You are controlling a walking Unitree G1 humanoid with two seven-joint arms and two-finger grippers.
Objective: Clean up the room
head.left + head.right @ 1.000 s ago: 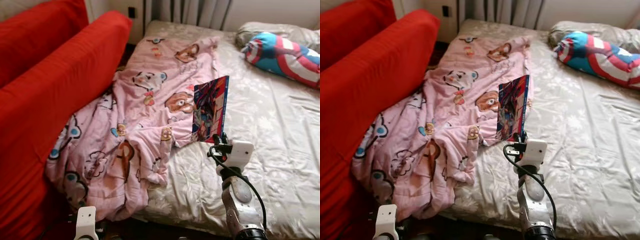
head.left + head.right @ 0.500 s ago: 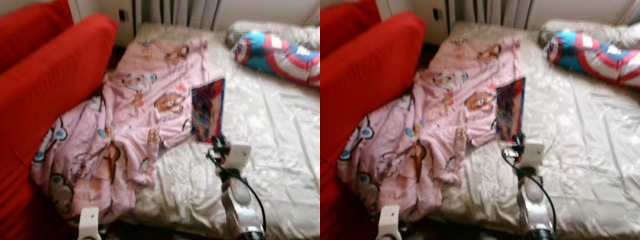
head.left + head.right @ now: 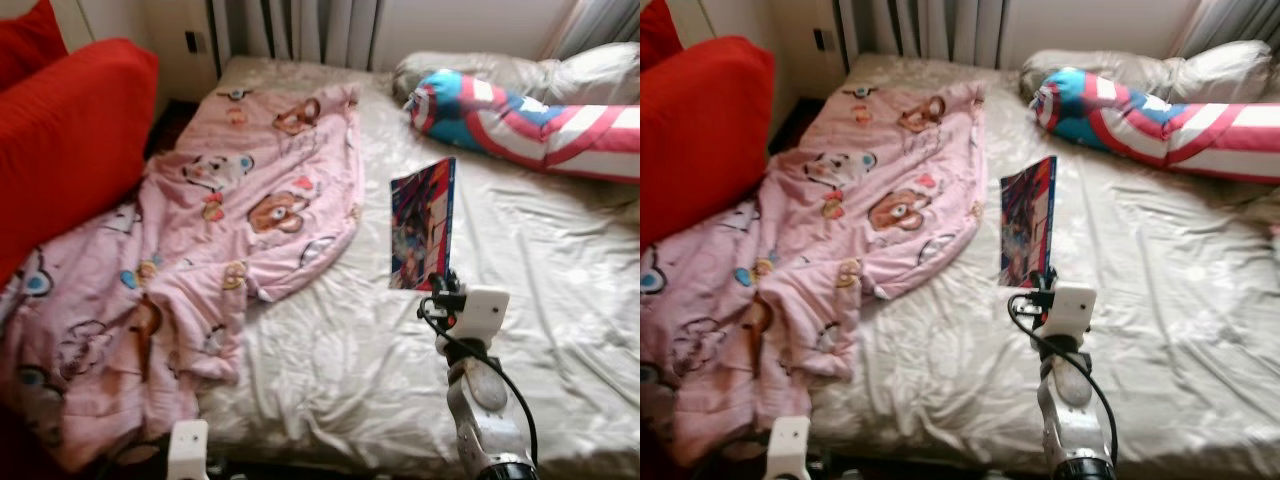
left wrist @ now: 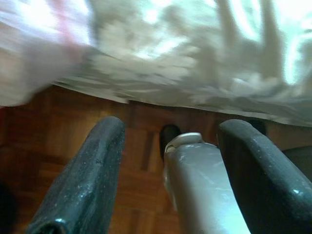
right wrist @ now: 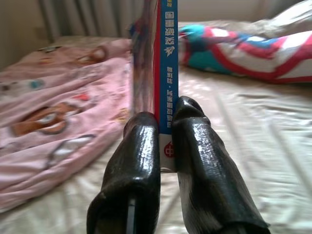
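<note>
- Two eye views: the right end effector (image 3: 437,285) is clenched on the lower edge of a colourful book (image 3: 422,222), which stands upright above the bed (image 3: 560,290). A pink cartoon blanket (image 3: 200,230) sprawls over the bed's left side and drapes off its near edge; a red cushion (image 3: 60,150) lies at far left, and a star-and-stripes pillow (image 3: 520,115) lies near the head of the bed
- Right wrist view: both black fingers (image 5: 139,151) pinch the book's blue spine (image 5: 168,63)
- Left wrist view: the left end effector (image 4: 170,165) hangs released, fingers spread, over a wooden floor (image 4: 68,146) beside the bed's edge
</note>
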